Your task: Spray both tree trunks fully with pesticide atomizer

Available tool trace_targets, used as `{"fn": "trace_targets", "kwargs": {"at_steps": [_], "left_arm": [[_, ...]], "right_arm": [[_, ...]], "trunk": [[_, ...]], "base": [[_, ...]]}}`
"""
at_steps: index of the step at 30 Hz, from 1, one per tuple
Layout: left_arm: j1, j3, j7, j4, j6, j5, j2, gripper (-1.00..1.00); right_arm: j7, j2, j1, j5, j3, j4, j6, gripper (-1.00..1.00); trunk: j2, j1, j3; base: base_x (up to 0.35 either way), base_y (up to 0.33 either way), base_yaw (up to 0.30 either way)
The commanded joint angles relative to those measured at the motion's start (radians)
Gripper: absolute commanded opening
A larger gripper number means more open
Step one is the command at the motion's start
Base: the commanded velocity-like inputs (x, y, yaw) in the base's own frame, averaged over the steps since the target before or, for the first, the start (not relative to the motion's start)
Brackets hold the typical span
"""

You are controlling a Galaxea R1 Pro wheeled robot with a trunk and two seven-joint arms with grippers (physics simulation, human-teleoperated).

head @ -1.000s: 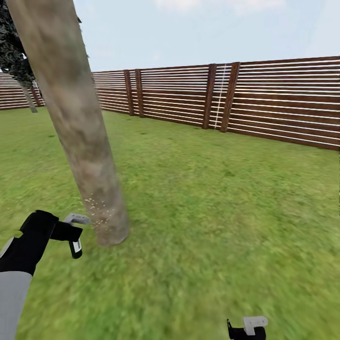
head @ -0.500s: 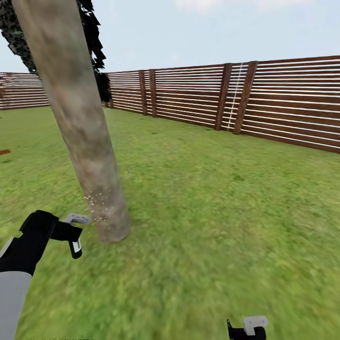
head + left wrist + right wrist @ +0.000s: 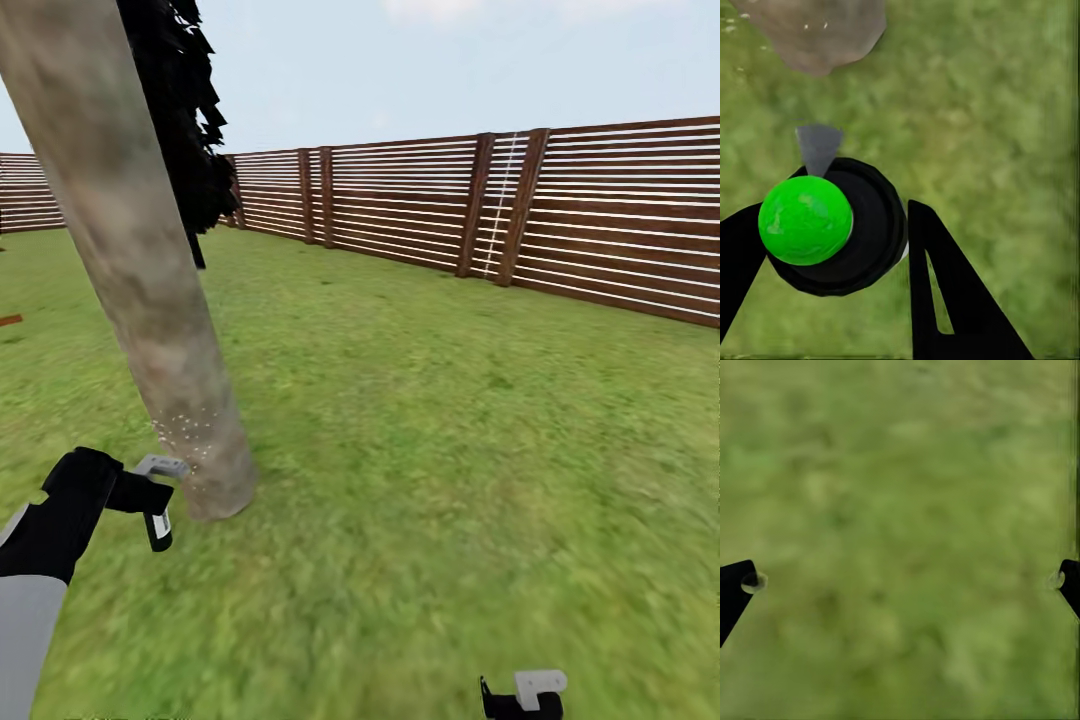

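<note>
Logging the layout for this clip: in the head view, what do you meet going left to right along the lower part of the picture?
Left claw holding the pesticide atomizer → base of the tree trunk, speckled with pesticide → open grass floor → right claw at the bottom edge.

Green lawn point(image 3: 450, 450) w/ brown slat fence point(image 3: 600, 220) behind, black-leaved tree point(image 3: 185, 130) at left, pale blue sky point(image 3: 400, 60).

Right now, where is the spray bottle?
In the left claw, low at the head view's left, the pesticide atomizer sits beside the speckled tree trunk.
</note>
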Motion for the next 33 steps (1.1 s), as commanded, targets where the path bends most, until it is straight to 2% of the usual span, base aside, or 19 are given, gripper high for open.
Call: {"fn": "trace_targets", "kwargs": {"at_steps": [1,3,4,6,8,14,18,23,25,29,32,33], "left_arm": [[0.003,0.000,0.002,0.030,-0.001,0.001,0.001,-1.00],[0.008,0.005,0.039,0.096,-0.005,0.003,0.004,-1.00],[0.009,0.019,0.065,0.125,-0.007,0.004,0.004,-1.00],[0.010,0.049,0.091,0.157,-0.011,0.005,0.003,-1.00],[0.012,0.065,0.102,0.171,-0.016,0.008,-0.001,-1.00],[0.012,0.074,0.105,0.164,-0.017,0.014,-0.016,-1.00],[0.012,0.071,0.105,0.172,-0.018,0.010,-0.013,-1.00],[0.017,0.076,0.106,0.206,-0.036,0.007,-0.005,-1.00],[0.026,0.073,0.106,0.210,-0.057,0.011,-0.012,-1.00],[0.033,0.071,0.106,0.234,-0.061,0.004,-0.103,-1.00],[0.041,0.077,0.106,0.282,-0.064,0.002,-0.100,-1.00],[0.064,0.086,0.108,0.292,-0.081,0.003,-0.083,-1.00]], "right_arm": [[0.000,0.000,0.000,0.000,0.000,0.000,0.000,1.00],[0.000,0.000,0.000,0.000,0.000,0.000,0.000,1.00],[0.000,0.000,0.000,0.000,0.000,0.000,0.000,1.00],[0.000,0.000,0.000,-0.001,0.000,-0.001,0.000,1.00],[0.000,0.000,0.000,0.000,0.000,0.000,0.000,1.00],[0.000,0.000,0.000,0.000,0.000,0.000,0.000,1.00],[0.000,0.000,0.000,0.000,0.000,0.000,0.000,1.00],[0.000,0.000,0.000,-0.001,0.000,-0.001,0.000,1.00],[0.000,0.000,0.000,-0.001,0.000,-0.001,0.000,1.00],[0.000,0.000,0.000,-0.001,0.000,-0.001,0.000,1.00],[0.000,0.000,0.000,-0.001,0.000,-0.001,0.000,1.00],[0.000,0.000,0.000,-0.001,0.000,-0.001,0.000,1.00]], "trunk": [[0.000,0.000,0.000],[0.000,0.000,0.000],[0.000,0.000,0.000],[0.000,0.000,0.000],[0.000,0.000,0.000],[0.000,0.000,0.000],[0.000,0.000,0.000],[0.000,0.000,0.000],[0.000,0.000,0.000],[0.000,0.000,0.000],[0.000,0.000,0.000],[0.000,0.000,0.000]], "base": [[0.002,-0.275,0.178],[0.001,-0.275,0.238],[0.000,-0.275,0.263],[0.000,-0.275,0.270],[0.048,-0.275,0.275],[0.196,-0.220,0.276],[0.276,-0.148,0.264],[0.305,-0.096,0.066],[0.310,-0.087,0.002],[0.291,-0.089,0.000],[0.250,-0.109,0.000],[0.222,-0.171,0.000]]}}
